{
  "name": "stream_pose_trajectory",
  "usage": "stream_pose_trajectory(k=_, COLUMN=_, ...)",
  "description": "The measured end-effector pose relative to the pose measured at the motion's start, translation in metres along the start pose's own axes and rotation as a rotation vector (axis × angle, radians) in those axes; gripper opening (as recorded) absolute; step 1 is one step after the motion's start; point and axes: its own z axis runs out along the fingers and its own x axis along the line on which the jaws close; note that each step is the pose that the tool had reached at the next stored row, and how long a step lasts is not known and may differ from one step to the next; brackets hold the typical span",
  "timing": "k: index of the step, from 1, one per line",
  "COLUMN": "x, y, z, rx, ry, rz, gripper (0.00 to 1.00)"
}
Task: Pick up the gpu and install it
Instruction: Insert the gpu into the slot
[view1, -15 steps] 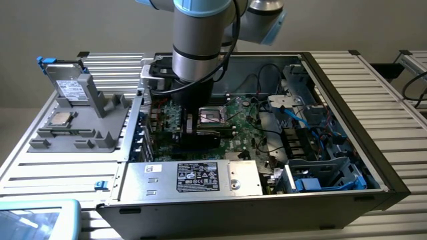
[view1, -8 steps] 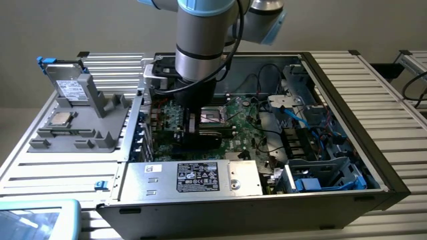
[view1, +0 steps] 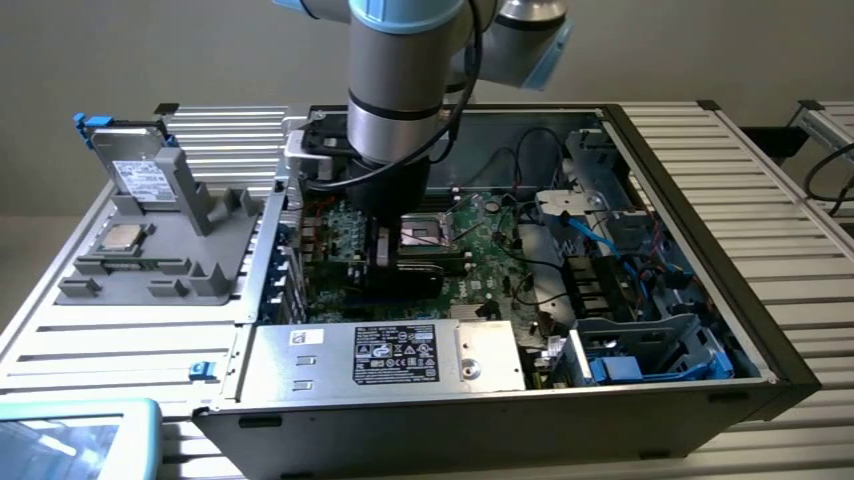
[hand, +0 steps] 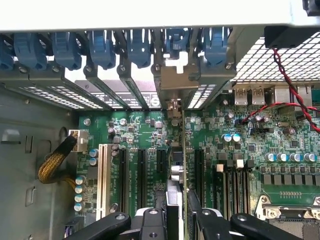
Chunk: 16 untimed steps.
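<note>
1. Black fingers (hand: 150, 226) of the hand (hand: 175, 222) are pressing in from both sides. The hand is closed on the gpu (hand: 179, 170) and is gripping it.
2. The gpu is standing on its thin edge right between those fingers. It is sitting straight under the one arm (view1: 400, 90), so the hand is not having to reach to either side for it.
3. Its long side is running away from the hand toward the back wall of the computer case (view1: 694, 200). It is going the same way as the long black slots (hand: 142, 175) on the big green motherboard (hand: 135, 145).
4. Black slots are lying just beside the gpu on both sides, and the white slot (hand: 104, 175) is lying farther off. I cannot tell if the bottom edge of the gpu is touching a slot yet.
5. At the far end, the silver bracket (hand: 180, 80) of the gpu is standing up near the back wall, close under the row of blue clips (hand: 102, 47).
6. Farther out, in the exterior view, the silver labelled box (view1: 400, 355) is lying well apart from the hand, and the whole case is resting on the slatted surface (view1: 120, 340).
</note>
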Motion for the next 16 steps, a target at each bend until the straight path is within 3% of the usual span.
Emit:
stream_pose_trajectory(k=6, x=0.0001, y=0.0003, z=-0.001, rx=0.0008, ry=0.0008, rz=0.0, gripper=0.27)
stream_pose_trajectory(k=12, x=0.0002, y=0.0011, z=-0.0045, rx=0.0037, ry=0.0172, rz=0.002, gripper=0.27)
stream_pose_trajectory(k=16, x=0.0002, y=0.0011, z=-0.0046, rx=0.0039, ry=0.0189, rz=0.002, gripper=0.27)
